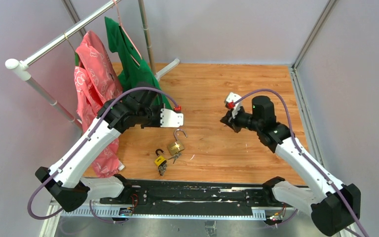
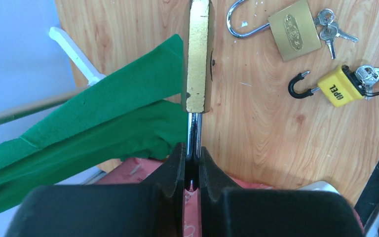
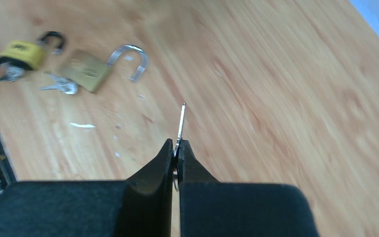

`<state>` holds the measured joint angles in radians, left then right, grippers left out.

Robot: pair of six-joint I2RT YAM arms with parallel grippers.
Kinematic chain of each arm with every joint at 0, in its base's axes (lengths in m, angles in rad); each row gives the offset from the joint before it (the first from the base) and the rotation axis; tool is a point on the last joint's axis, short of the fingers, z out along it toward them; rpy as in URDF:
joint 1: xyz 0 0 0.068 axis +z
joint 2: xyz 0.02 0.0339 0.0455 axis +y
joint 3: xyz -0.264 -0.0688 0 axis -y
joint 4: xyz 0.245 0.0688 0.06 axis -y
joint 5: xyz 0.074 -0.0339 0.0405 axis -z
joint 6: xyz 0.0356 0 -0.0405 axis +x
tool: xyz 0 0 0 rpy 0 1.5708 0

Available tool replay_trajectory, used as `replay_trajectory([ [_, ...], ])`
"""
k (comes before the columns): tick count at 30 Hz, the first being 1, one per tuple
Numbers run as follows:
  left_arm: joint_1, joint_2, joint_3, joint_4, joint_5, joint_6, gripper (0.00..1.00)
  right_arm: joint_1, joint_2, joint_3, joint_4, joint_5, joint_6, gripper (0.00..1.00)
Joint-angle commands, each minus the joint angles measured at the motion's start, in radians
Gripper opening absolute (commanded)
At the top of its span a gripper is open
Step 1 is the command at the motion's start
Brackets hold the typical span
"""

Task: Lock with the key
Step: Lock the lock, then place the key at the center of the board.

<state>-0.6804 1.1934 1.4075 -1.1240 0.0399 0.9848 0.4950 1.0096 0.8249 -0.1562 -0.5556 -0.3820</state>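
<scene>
My left gripper (image 2: 193,157) is shut on the steel shackle (image 2: 194,133) of a brass padlock (image 2: 198,54), which is seen edge-on and pointing away from the fingers. In the top view this gripper (image 1: 173,118) hangs above the table's left middle. My right gripper (image 3: 176,148) is shut on a small silver key (image 3: 181,121), its blade sticking out past the fingertips. In the top view the right gripper (image 1: 225,120) faces left towards the left one, a gap between them.
On the wooden table (image 1: 227,148) lie a second brass padlock (image 1: 176,146) with open shackle and keys, and a yellow padlock (image 1: 160,160) with keys. A rack (image 1: 54,44) at the left carries green (image 1: 128,54) and pink (image 1: 94,79) garments.
</scene>
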Motion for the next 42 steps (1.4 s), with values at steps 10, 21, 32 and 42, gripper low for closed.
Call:
replay_trajectory([
  [10,0.008,-0.042,0.014,0.067,0.159,-0.102,0.00,-0.613,0.329,-0.013,-0.062,-0.014,0.574,0.00],
  [21,-0.023,-0.045,0.004,0.067,0.182,-0.137,0.00,-0.739,0.550,0.027,-0.006,-0.056,0.577,0.00],
  [32,-0.041,-0.036,0.008,0.067,0.196,-0.163,0.00,-0.770,0.721,0.136,-0.022,0.025,0.544,0.05],
  [42,-0.065,-0.037,0.001,0.066,0.192,-0.153,0.00,-0.769,0.682,0.254,-0.194,0.216,0.479,0.75],
])
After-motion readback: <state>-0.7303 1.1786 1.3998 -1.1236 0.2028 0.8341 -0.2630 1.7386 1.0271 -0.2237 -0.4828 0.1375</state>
